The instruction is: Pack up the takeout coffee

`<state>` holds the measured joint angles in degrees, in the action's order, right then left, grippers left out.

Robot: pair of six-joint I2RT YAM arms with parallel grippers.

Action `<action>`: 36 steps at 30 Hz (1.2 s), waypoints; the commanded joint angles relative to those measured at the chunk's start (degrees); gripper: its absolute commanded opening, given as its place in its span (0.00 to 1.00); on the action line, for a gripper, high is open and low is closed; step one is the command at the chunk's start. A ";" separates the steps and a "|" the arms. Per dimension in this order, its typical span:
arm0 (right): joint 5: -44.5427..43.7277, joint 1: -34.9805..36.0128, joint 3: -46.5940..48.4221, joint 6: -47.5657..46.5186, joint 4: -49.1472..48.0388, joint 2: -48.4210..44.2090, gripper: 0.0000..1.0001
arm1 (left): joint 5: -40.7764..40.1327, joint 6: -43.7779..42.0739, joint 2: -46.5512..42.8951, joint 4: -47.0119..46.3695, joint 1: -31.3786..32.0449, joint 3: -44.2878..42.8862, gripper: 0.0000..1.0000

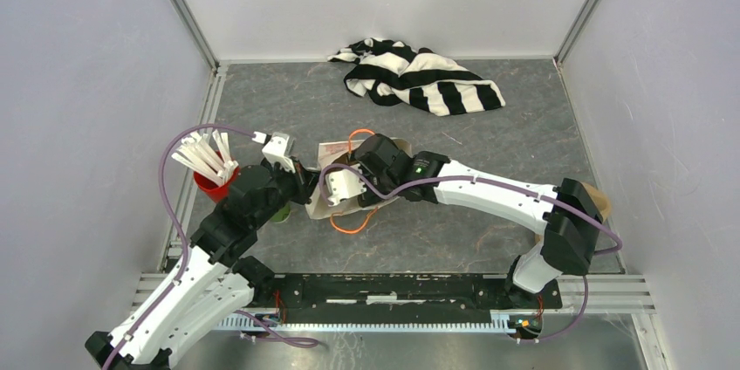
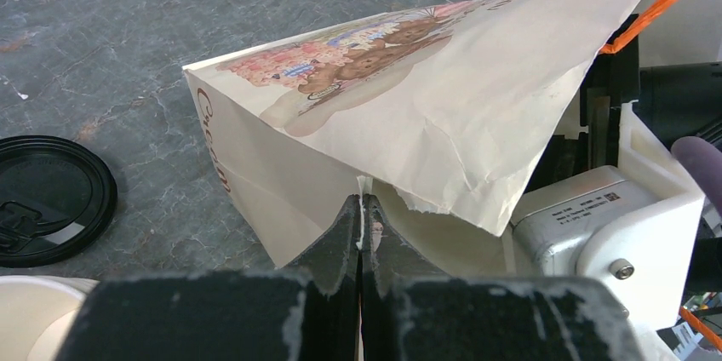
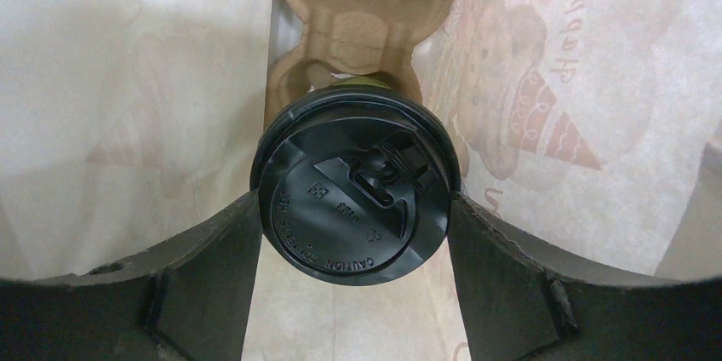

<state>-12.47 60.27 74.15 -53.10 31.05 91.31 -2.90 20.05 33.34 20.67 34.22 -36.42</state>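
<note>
The takeout coffee [image 3: 356,186] is topped in glossy black, with a sliver of olive green shown beneath. The paper bag [image 2: 409,114] is coloured cream and printed with brown bears amid pink and blue; its handles [image 2: 656,8] are orange. A cloth [image 1: 419,78] is striped black and white. The table [image 1: 524,152] is mottled grey. A cup [image 1: 214,187] is coloured red, its sticks [image 1: 202,159] white.

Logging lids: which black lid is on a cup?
The one capping the coffee in the right tool, inside the bag; the other lid lies loose on the table.
</note>
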 commanded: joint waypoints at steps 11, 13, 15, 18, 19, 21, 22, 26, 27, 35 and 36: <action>3.32 -2.47 -2.42 -0.78 -6.07 1.33 0.22 | -0.99 3.04 3.35 1.82 0.15 -4.02 0.02; 3.71 -2.79 -2.68 -0.52 -6.15 1.26 0.23 | -1.28 3.14 4.01 2.10 0.15 -4.37 0.02; 3.66 -3.18 -3.11 0.07 -6.26 1.33 0.25 | -1.30 3.16 4.42 2.31 0.19 -4.67 0.02; 4.08 -3.59 -3.13 0.19 -5.52 1.66 0.26 | -1.74 3.36 4.67 2.57 0.17 -5.07 0.02; 4.20 -3.76 -3.11 0.43 -5.43 1.81 0.27 | -1.81 3.35 4.75 2.46 0.15 -5.23 0.02; 4.57 -4.13 -3.00 0.78 -5.16 2.20 0.27 | -1.87 3.48 5.10 2.56 0.17 -5.53 0.02; 4.69 -4.26 -2.79 0.85 -4.96 2.48 0.28 | -1.92 3.57 5.32 2.67 0.21 -5.73 0.02; 5.46 -4.68 -1.35 1.20 -2.98 4.15 0.28 | -2.59 3.93 6.49 3.04 0.16 -6.49 0.02; 5.88 -4.88 -0.67 1.24 -2.38 4.70 0.28 | -2.78 4.05 6.79 3.18 0.15 -6.74 0.02; 6.70 -4.99 2.42 2.18 0.97 6.86 0.31 | -3.76 4.21 7.86 3.74 0.15 -7.80 0.02; 7.28 -4.99 3.02 2.58 1.50 6.76 0.33 | -4.02 4.33 7.97 3.98 0.20 -7.85 0.02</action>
<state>-8.14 55.92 75.26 -53.65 27.31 96.12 -5.72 21.82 41.04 22.11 34.22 -42.33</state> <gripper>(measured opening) 0.786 0.028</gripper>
